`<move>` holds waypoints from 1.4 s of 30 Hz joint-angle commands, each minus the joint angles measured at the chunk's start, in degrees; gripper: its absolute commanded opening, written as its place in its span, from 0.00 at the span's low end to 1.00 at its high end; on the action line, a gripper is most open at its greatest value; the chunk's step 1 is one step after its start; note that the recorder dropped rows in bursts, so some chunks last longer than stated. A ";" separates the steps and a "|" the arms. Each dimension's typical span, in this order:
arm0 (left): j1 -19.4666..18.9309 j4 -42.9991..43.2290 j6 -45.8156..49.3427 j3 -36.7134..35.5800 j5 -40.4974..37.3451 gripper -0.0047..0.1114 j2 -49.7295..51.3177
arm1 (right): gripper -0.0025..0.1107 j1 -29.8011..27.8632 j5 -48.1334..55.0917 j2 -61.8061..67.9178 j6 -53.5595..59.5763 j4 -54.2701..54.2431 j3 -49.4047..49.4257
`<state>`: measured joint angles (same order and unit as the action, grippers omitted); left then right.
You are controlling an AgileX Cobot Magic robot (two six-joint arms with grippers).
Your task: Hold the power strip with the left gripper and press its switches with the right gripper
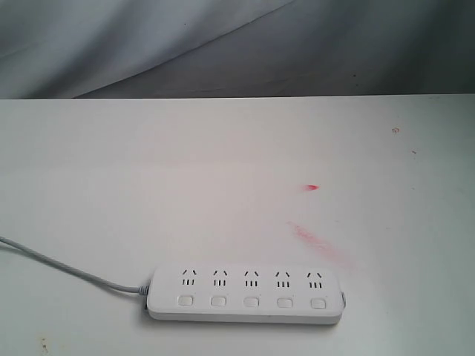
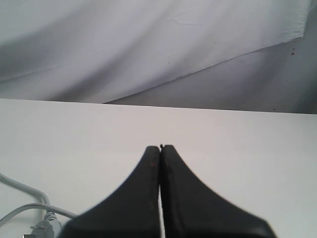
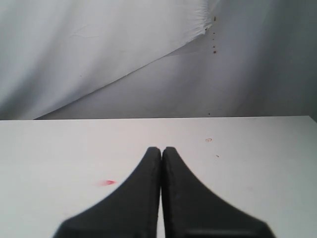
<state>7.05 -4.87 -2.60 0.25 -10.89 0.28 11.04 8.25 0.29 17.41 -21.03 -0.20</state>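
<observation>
Your working surface is a plain white table [image 1: 111,185], matte and under soft, even light. Behind its far edge hangs a pale grey cloth backdrop [image 1: 111,44], loosely draped, with one long fold [image 1: 223,41] running slantwise and a darker stretch below it. You'll see a small red mark [image 1: 311,188] on the tabletop and a fainter pink smear [image 1: 319,241] closer to the front (both right of the middle), plus a few dark specks [image 3: 214,34] on the backdrop.

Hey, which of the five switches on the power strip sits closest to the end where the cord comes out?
The leftmost switch in the exterior view; the grey cord enters the power strip right beside it.
</observation>
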 commanded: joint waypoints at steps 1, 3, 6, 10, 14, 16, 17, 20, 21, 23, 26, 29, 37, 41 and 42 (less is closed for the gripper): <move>-0.12 -0.57 -0.18 -0.25 0.36 0.04 -0.28 | 0.02 -0.37 -0.31 -0.29 0.12 0.51 0.20; -0.12 -0.57 -0.18 -0.25 0.36 0.04 -0.28 | 0.02 -0.37 -0.31 -0.29 0.12 0.51 0.20; -0.12 -0.57 -0.18 -0.25 0.36 0.04 -0.28 | 0.02 -0.40 -0.31 -0.29 -1.17 2.60 0.20; -0.12 -0.57 -0.18 -0.25 0.36 0.04 -0.28 | 0.02 -0.40 -0.31 -0.29 -18.12 14.77 0.20; -0.12 -0.57 -0.18 -0.25 0.36 0.04 -0.28 | 0.02 -0.40 -0.31 -0.29 -19.13 16.60 0.20; -0.12 -0.57 -0.18 -0.25 0.36 0.04 -0.28 | 0.02 -0.40 -0.31 -0.29 -19.13 16.60 0.20; -0.12 -0.57 -0.18 -0.25 0.36 0.04 -0.28 | 0.02 -0.40 -0.31 -0.29 -18.95 16.71 0.20; -0.12 -0.57 -0.18 -0.25 0.36 0.04 -0.28 | 0.02 -0.40 -0.31 -0.29 -18.53 16.82 0.20; -0.12 -0.57 -0.18 -0.25 0.36 0.04 -0.28 | 0.02 -0.40 -0.31 -0.29 -18.53 16.84 0.20; -0.12 -0.57 -0.18 -0.25 0.36 0.04 -0.28 | 0.02 -0.40 -0.31 -0.29 -18.53 16.84 0.20; -0.12 -0.57 -0.18 -0.25 0.36 0.04 -0.28 | 0.02 -0.40 -0.31 -0.29 -18.53 16.84 0.20; -0.12 -0.57 -0.18 -0.25 0.36 0.04 -0.28 | 0.02 -0.40 -0.31 -0.29 -18.53 16.84 0.20; -0.12 -0.57 -0.18 -0.25 0.36 0.04 -0.28 | 0.02 -0.28 -0.31 -0.29 -18.53 16.84 0.20; -0.12 -0.57 -0.18 -0.25 0.36 0.04 -0.28 | 0.02 -0.28 -0.31 -0.29 -18.53 16.84 0.20; -0.12 -0.57 -0.18 -0.25 0.36 0.04 -0.28 | 0.02 -0.28 -0.31 -0.29 -18.53 16.84 0.20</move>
<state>7.05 -4.87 -2.60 0.25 -10.89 0.28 11.04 8.25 0.29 -1.42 -4.83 -0.20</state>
